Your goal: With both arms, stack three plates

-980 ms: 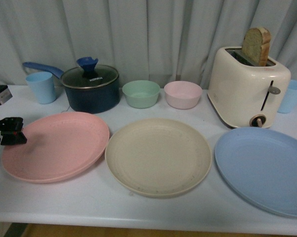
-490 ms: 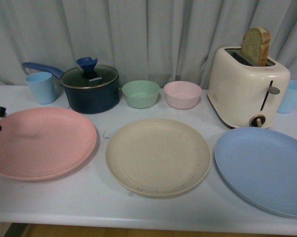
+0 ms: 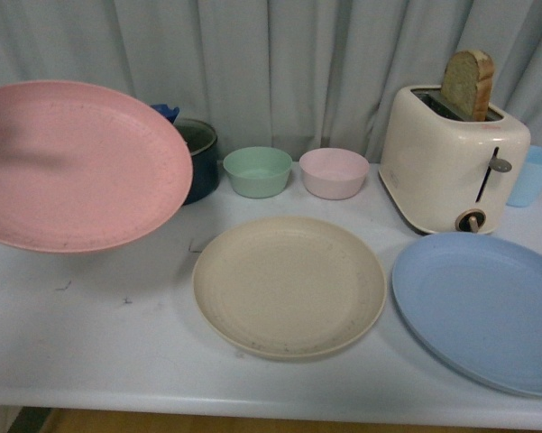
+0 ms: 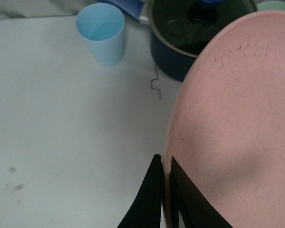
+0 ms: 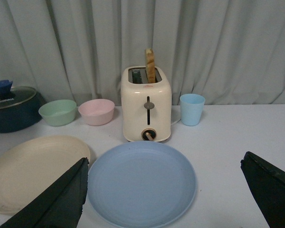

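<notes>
The pink plate hangs tilted in the air at the left, well above the table. My left gripper is shut on its rim, one finger on each face; the plate fills the right part of that view. The arm itself is out of the front view. The beige plate lies flat at the table's middle and also shows in the right wrist view. The light blue plate lies at the right. My right gripper is open and empty, held back from the blue plate.
A cream toaster with a bread slice stands behind the blue plate. A green bowl and a pink bowl sit at the back. A dark pot is partly hidden by the pink plate. Blue cups stand at both ends.
The pink plate has been lifted off the table at the left and now hangs tilted, hiding the pot and left cup. The other plates have not moved.
</notes>
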{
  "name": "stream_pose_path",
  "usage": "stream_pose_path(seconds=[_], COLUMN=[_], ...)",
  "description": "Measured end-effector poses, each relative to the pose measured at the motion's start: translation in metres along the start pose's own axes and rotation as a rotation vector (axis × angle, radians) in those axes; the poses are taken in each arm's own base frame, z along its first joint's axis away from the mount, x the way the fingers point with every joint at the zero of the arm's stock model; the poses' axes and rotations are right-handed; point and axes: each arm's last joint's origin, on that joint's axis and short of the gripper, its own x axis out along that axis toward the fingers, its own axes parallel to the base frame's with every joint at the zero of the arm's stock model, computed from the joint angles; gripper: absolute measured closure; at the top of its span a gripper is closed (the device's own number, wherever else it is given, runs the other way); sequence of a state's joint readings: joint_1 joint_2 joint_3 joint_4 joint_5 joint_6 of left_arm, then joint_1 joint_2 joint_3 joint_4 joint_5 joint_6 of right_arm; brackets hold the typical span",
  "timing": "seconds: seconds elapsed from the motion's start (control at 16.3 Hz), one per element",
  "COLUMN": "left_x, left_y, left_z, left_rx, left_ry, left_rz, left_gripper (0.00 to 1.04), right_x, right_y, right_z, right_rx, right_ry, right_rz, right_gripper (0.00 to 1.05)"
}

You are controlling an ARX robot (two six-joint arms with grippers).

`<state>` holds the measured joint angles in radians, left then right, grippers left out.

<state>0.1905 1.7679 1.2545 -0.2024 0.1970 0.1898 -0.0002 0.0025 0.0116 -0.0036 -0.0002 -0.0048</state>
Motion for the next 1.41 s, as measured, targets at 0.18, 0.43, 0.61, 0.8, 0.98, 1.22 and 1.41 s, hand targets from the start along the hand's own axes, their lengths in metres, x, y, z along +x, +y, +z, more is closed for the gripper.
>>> stream_pose_path(seconds=[0.18, 0.43, 0.61, 0.8, 0.98, 1.22, 1.41], left_x=[0.007, 0.027, 0.055, 0.072, 0.088, 0.107, 0.079], left_y=[-0.052, -0.118, -0.146, -0.163, -0.173, -0.178, -0.186], left_z=[-0.006, -0.015, -0.038, -0.045, -0.048, -0.044, -0.039], left_rx=[0.003, -0.076, -0.116, -0.112, -0.101, -0.074, 0.052], left_ry=[0.027, 0.050, 0.156, 0.191, 0.210, 0.202, 0.053], left_rz=[-0.080, -0.235, -0.261, -0.264, -0.262, -0.227, -0.177], left_gripper=[1.02, 1.02, 1.02, 1.02, 1.02, 0.85, 0.31], right_x=[0.000, 0.000, 0.000, 0.000, 0.000, 0.000, 0.000], right_y=[0.000, 0.000, 0.000, 0.000, 0.000, 0.000, 0.000], right_z=[0.000, 0.000, 0.000, 0.000, 0.000, 0.000, 0.000], right_rx=[0.000, 0.000, 0.000, 0.000, 0.000, 0.000, 0.000], right_ry=[0.000, 0.000, 0.000, 0.000, 0.000, 0.000, 0.000], right_rz=[0.000, 0.000, 0.000, 0.000, 0.000, 0.000, 0.000], right_gripper=[0.06, 0.06, 0.06, 0.06, 0.06, 0.06, 0.06])
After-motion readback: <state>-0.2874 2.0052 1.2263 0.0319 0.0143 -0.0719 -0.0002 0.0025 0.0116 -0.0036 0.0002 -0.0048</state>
